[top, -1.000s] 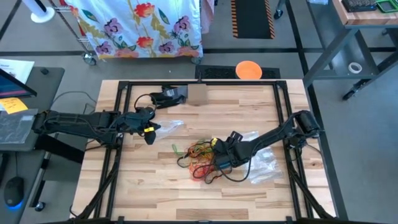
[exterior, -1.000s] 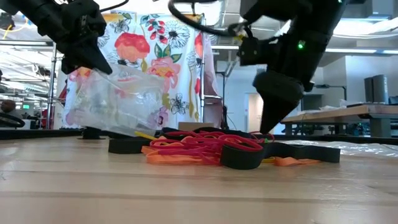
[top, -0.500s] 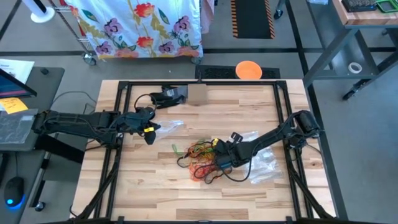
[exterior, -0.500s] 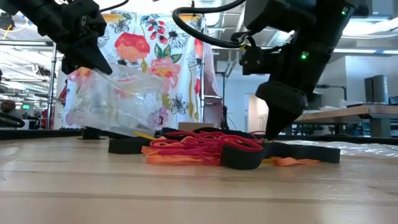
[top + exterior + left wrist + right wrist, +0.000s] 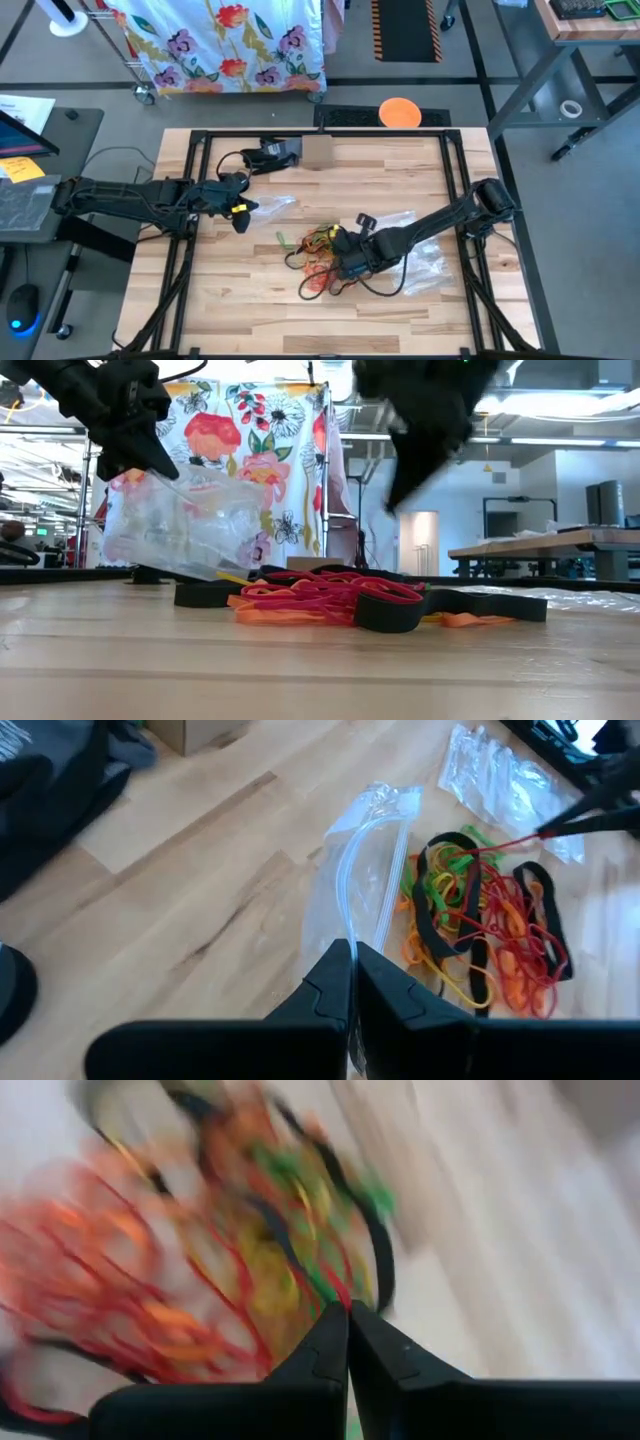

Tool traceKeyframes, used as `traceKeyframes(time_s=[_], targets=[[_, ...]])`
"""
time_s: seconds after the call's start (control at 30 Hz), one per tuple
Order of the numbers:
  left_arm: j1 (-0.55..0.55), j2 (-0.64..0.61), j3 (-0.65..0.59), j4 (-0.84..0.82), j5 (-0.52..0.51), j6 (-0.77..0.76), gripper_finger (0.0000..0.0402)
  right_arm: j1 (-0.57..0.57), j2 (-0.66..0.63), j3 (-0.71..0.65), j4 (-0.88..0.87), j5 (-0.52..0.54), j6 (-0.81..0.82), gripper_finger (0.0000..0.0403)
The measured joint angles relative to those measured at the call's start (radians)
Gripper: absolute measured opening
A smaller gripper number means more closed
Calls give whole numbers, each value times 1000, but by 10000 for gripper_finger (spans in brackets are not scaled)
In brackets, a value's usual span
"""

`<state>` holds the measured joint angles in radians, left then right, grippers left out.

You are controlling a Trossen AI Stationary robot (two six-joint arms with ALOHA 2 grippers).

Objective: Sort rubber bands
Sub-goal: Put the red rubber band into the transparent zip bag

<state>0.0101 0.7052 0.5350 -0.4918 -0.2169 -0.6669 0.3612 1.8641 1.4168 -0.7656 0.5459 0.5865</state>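
At the far left of the high view, the left arm reaches in low across the pale, striped wooden bench point(image 5: 250, 310). The left gripper point(image 5: 238, 208) hangs over the bench's left half; its dark, blunt fingers point(image 5: 335, 982) are pressed together, pinching the top edge of a clear plastic zip bag point(image 5: 362, 870). The bag is thin, glossy and wrinkled; in the low view it hangs puffed and crumpled below the gripper, its lower end reaching down toward the bench.

Just right of the bag, near the middle of the bench, lie the rubber bands point(image 5: 318, 255): a loose, tangled heap of thin loops in red, orange, green and yellow, with a few wider, flat black bands curled through and around it. From table height the heap looks low and flat, red and orange strands on top and a broad black loop point(image 5: 390, 612) standing at its front.

The right gripper point(image 5: 343, 250) sits over the right edge of the heap, its arm stretching in from the bench's right side. Its fingers point(image 5: 340, 1350) are pressed together; in the left wrist view a red band point(image 5: 505, 844) runs taut from the heap up to the tip, so it appears pinched there.

Further right, under the right arm, more clear, crinkled plastic bags point(image 5: 425, 262) lie flat on the wood.
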Motion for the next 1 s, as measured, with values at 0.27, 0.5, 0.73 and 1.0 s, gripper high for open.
traceKeyframes(time_s=[0.27, 0.5, 0.73, 1.0], targets=[[0, 108, 0, 126, 122, -25, 0, -45, -1, 174, 236, 63, -359, 0], [0, 208, 0, 269, 230, -2, 0, -118, -2, 184, 447, 64, -532, 0], [0, 255, 0, 277, 281, -21, 0, -162, -2, 184, 490, 78, -572, 0], [0, 264, 0, 363, 435, -98, 0, -161, -2, 184, 519, 81, -593, 0]])
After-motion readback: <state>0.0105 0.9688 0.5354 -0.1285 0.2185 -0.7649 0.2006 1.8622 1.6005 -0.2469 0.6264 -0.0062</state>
